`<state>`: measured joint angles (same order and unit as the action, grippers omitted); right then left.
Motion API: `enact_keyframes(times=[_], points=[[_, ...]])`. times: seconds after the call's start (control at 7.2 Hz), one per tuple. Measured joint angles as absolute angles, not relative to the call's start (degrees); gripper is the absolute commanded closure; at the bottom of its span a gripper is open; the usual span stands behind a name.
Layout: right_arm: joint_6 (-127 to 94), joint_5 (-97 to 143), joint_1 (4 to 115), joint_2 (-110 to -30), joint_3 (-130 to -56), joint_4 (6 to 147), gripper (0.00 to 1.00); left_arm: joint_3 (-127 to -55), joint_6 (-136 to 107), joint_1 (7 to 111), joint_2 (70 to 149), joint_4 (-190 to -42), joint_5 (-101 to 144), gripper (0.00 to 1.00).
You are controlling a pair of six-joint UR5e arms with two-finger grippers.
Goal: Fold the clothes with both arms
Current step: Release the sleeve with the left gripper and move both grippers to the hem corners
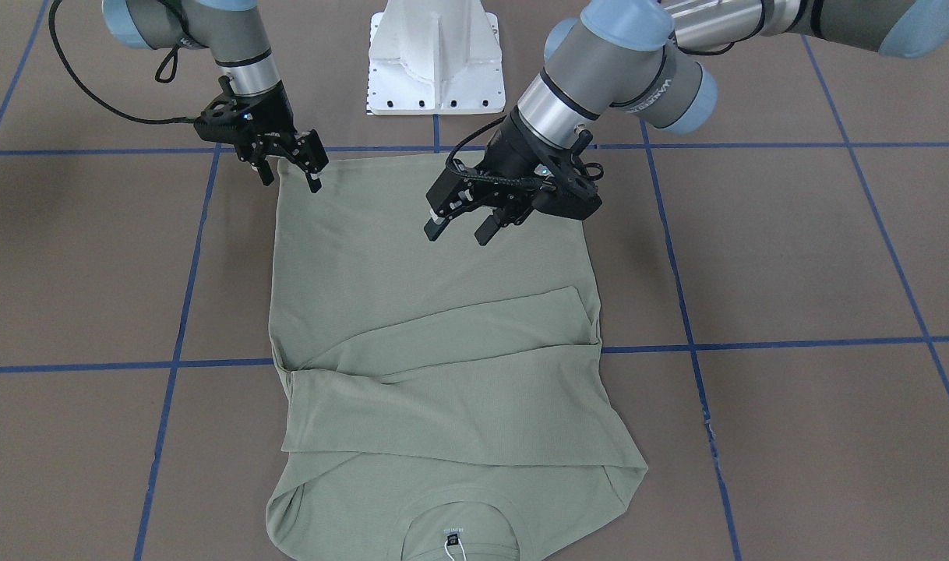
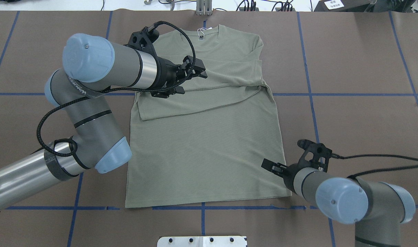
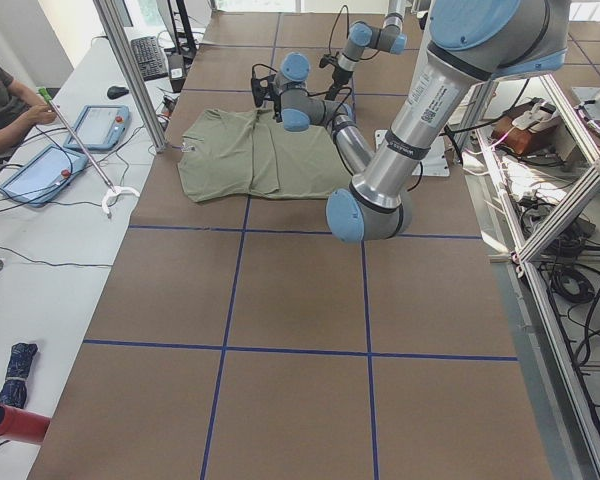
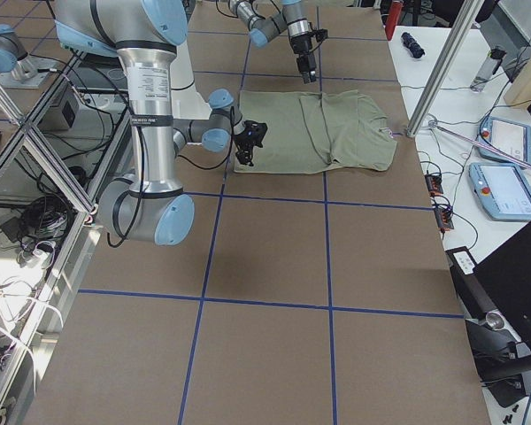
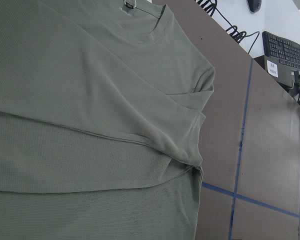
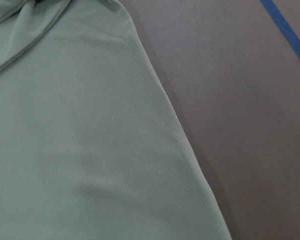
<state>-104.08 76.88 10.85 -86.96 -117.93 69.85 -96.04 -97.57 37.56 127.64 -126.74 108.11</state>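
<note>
Currently: the shirt (image 1: 443,374) lay flat on the table (image 1: 794,257), neck and hang tag (image 1: 453,545) on the far side from the robot, hem (image 2: 202,202) on the near side. Both sleeves (image 1: 474,335) were folded in across the chest.

The right gripper (image 1: 290,178) had its jaws parted and empty, at the hem corner on its own side. It was not touching the cloth. The left gripper (image 1: 459,230) was also parted and empty, and hung above the body of the shirt, well in from the hem corner on its side.

Judgement: the step in hand was taking the hem to fold the bottom up toward the neck.

- Left gripper should go to its own hem corner first, so the two grasps match.
- Pinch both layers at each corner.
- Lift together and keep the hem taut between the grippers.
- Carry high enough not to drag the folded sleeves.
</note>
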Motion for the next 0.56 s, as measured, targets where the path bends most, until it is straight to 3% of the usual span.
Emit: enact_keyframes(times=[0.14,0.28,0.42,0.56], points=[[-107.04,75.05,8.22,-88.50,-118.33,69.86,0.13,-95.98,-97.62,37.47,127.42,-126.82,108.11,0.11],[-109.84,74.45,6.87,-89.24,-118.68,69.89,0.28,-95.94,-97.76,37.41,127.35,-126.88,108.11,0.11],[-111.12,74.32,6.28,-89.51,-118.89,69.93,0.34,-95.85,-97.85,37.38,127.30,-126.92,108.11,0.11],[-111.84,74.28,5.97,-89.62,-118.92,69.95,0.32,-95.77,-97.89,37.36,127.28,-126.99,108.10,0.11]])
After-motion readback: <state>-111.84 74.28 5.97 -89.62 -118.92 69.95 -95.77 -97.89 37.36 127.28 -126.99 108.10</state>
